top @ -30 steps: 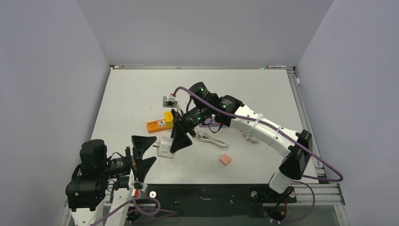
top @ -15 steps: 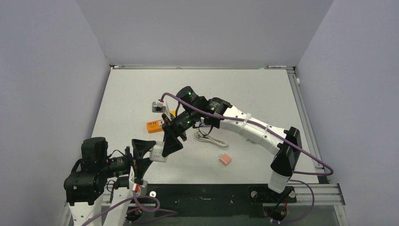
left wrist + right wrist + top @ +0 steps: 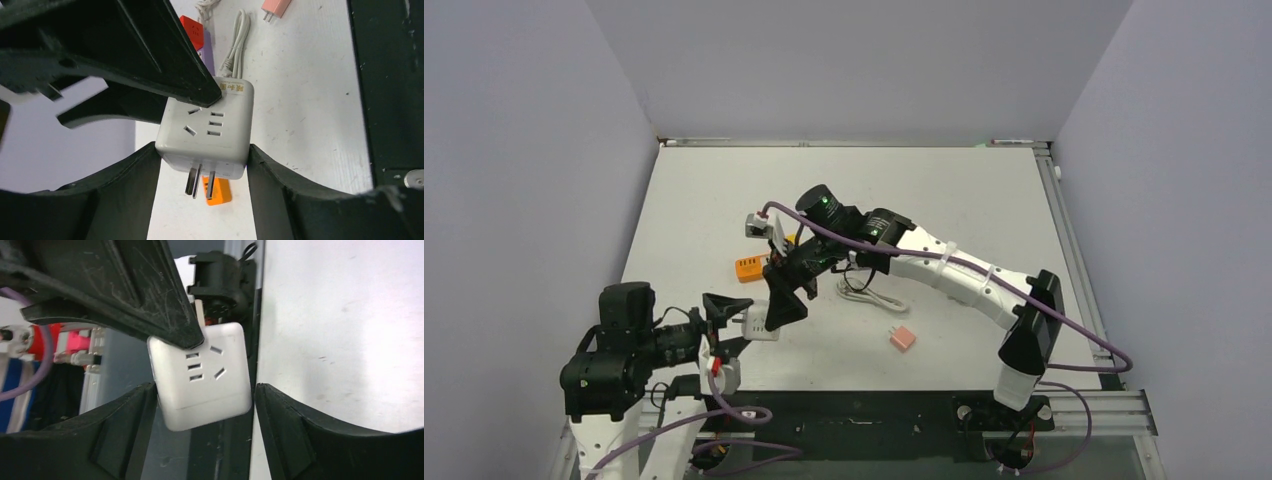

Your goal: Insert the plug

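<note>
The plug (image 3: pixel 205 132) is a smooth white cube with round corners and flat metal pins. It sits near the orange socket block (image 3: pixel 751 268), on the side closer to the arms. The left gripper (image 3: pixel 202 150) squeezes its two sides with black fingers. The right gripper (image 3: pixel 205 389) is opening around it, crowding close.

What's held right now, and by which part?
The white cube-shaped plug adapter: the left gripper pinches opposite side faces, at its pronged end.
</note>
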Tool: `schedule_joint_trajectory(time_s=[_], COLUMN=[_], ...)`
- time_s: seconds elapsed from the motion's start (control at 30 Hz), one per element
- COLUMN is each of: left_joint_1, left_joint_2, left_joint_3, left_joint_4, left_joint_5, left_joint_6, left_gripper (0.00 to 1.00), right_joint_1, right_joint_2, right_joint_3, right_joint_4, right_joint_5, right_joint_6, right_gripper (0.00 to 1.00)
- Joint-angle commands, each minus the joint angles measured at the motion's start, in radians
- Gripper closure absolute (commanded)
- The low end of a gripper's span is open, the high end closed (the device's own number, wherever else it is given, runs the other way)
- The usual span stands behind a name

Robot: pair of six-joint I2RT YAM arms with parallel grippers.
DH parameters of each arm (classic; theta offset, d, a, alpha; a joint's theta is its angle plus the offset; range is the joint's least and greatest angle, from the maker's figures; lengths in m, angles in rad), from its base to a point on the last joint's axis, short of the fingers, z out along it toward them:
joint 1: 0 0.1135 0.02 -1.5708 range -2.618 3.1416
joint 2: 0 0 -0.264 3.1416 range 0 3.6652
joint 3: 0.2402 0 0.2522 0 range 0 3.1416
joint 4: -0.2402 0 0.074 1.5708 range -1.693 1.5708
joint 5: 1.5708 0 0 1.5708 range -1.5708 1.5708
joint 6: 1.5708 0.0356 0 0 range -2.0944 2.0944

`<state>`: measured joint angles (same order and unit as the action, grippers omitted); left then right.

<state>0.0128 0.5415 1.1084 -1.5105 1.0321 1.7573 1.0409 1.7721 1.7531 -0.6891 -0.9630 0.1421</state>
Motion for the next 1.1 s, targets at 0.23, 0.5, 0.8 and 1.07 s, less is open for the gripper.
schedule_joint_trajectory(time_s=[0.23,0.5,0.8,1.07], left_joint_1=[-0.004,-0.004,-0.004,-0.005], left_joint_2=[-0.053,-0.081,-0.077,-0.063], left_joint_3=[-0.17,-0.287,-0.29,-0.281], left_joint_4=[0.719,1.252,1.313,1.307], left_joint_5=[0.198,0.298,0.342,0.35], left_joint_6=[-1.209,-1.88,-1.922,-1.903], left_gripper=[1.0,1.0,1.0,1.0], right_joint_1=[-0.052,-0.054,-0.027,0.003], right_joint_2=[-0.463,-0.573,-0.5,-0.455], right_joint_3=[-0.424,-0.582,-0.541,-0.518], right_joint_4=[0.576,0.753,0.797,0.827], right_joint_5=[0.327,0.14,0.21,0.275], right_joint_6=[-0.131,-0.142,-0.075,-0.001], right_gripper=[0.1,0.1,0.1,0.15])
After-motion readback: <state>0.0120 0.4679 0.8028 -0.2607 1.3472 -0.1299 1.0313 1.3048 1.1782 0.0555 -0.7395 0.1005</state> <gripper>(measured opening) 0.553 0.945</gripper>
